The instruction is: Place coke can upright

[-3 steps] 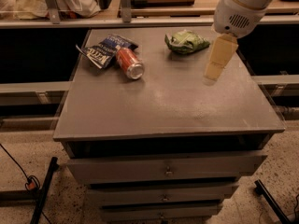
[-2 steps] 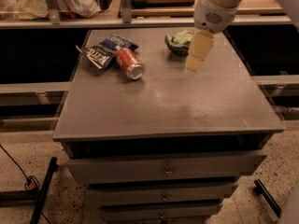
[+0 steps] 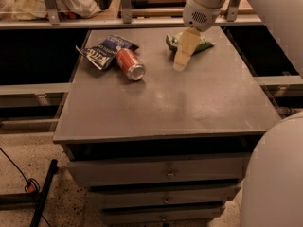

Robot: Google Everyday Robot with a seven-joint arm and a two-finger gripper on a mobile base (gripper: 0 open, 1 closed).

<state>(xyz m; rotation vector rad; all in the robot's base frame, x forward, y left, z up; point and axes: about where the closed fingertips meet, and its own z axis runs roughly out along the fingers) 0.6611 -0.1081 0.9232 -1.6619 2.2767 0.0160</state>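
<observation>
The red coke can point(image 3: 129, 64) lies on its side at the back left of the grey cabinet top point(image 3: 165, 108), its silver end facing front right. It touches the dark blue chip bag point(image 3: 105, 51) behind it. My gripper point(image 3: 182, 60) hangs from the white arm at the back middle of the top, to the right of the can and apart from it. It holds nothing that I can see.
A green snack bag point(image 3: 194, 42) lies at the back, partly behind my gripper. A shelf rail runs behind the cabinet. The white robot body point(image 3: 274, 174) fills the right edge. Drawers sit below the top; a black cable lies on the floor at left.
My gripper has moved left across the back of the cabinet top, from the right side towards the can. The can and bags have not moved.
</observation>
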